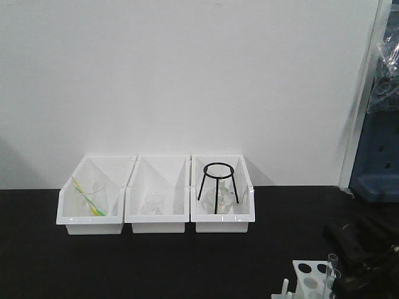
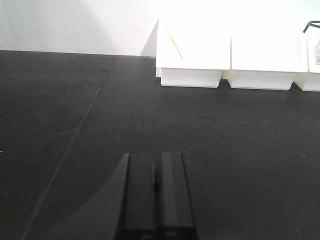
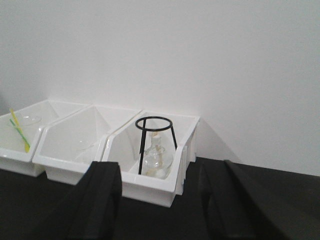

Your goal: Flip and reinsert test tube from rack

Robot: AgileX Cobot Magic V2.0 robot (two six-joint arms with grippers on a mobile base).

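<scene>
We find no legible text, label, brand, number or sign in any view; the three white bins point(image 1: 156, 205) against the wall carry plain unmarked fronts; the rack point(image 1: 305, 277), forward and to the right of those bins at the lower edge of the front view, shows a bare white top plate without lettering; the glassware inside the bins is too small and blurred for us to tell whether graduations are printed on it.
</scene>
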